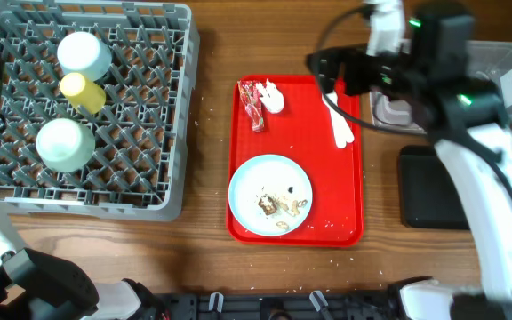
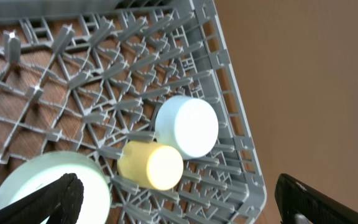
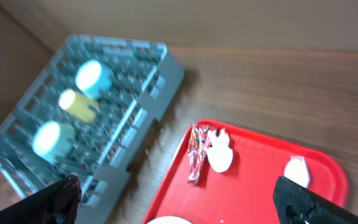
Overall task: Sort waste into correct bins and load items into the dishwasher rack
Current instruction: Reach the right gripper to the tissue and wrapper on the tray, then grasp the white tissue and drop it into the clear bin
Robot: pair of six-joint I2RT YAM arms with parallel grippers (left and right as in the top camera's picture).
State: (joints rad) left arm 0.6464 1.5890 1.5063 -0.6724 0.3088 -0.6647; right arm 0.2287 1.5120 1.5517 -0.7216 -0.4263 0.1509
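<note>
Well, right jaws hang spread above the one o'clock corner of the tray (image 1: 345, 222), left jaws spread over the rack (image 1: 172, 107). Wrapper (image 1: 253, 104) lies at eleven o'clock, touching the tissue (image 1: 271, 96), I think; I'd drop straight down, pinching wrapper alone.

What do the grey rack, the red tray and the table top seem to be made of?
The dishwasher rack looks like moulded grey plastic, matt: one even colour, thin ribs and pegs. The red tray seems smooth plastic with a slight sheen and a raised rounded rim. The table shows brown wood grain; real wood or laminate, I cannot tell.
</note>
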